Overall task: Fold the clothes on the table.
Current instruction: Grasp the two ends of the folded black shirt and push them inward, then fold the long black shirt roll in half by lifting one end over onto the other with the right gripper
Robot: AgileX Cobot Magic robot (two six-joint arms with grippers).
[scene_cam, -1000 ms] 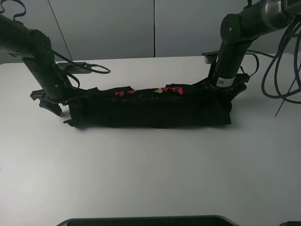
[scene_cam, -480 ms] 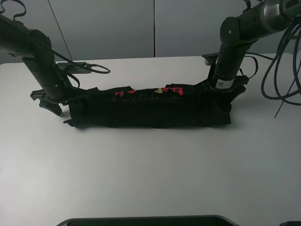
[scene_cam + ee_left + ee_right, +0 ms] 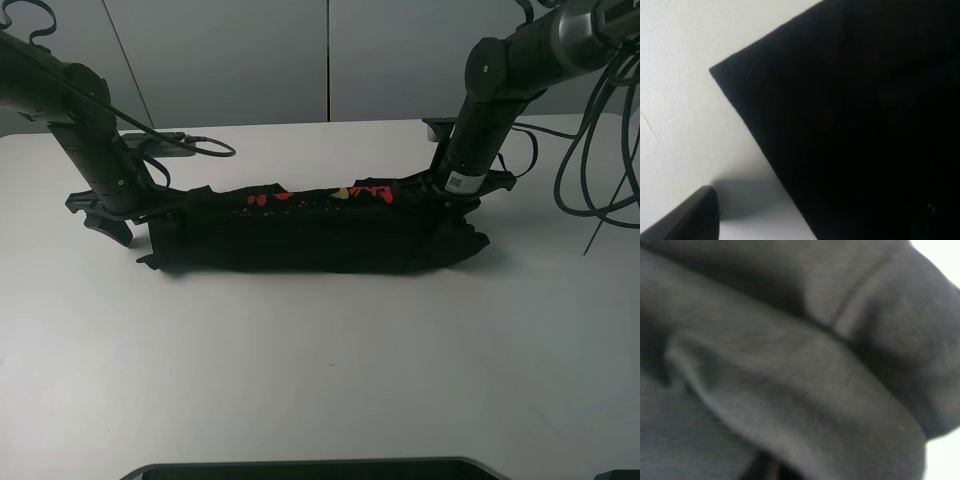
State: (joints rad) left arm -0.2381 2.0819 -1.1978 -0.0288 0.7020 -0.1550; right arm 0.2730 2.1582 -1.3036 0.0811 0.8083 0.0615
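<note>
The near part of the table (image 3: 320, 380) lay bare. Beyond it the clothes (image 3: 310, 240) lay as one long black band across the middle. The left gripper (image 3: 104, 222) stood open just beside the band's left end, holding nothing. The right gripper (image 3: 452, 196) sat in the bunched right end, its jaws hidden by cloth, so I could not tell whether it gripped. Lifting from that end alone could skew the band, or catch only the top layer and spill the fold.

print on the shirt (image 3: 320, 240) and the arm label (image 3: 459, 181) are illegible.
</note>
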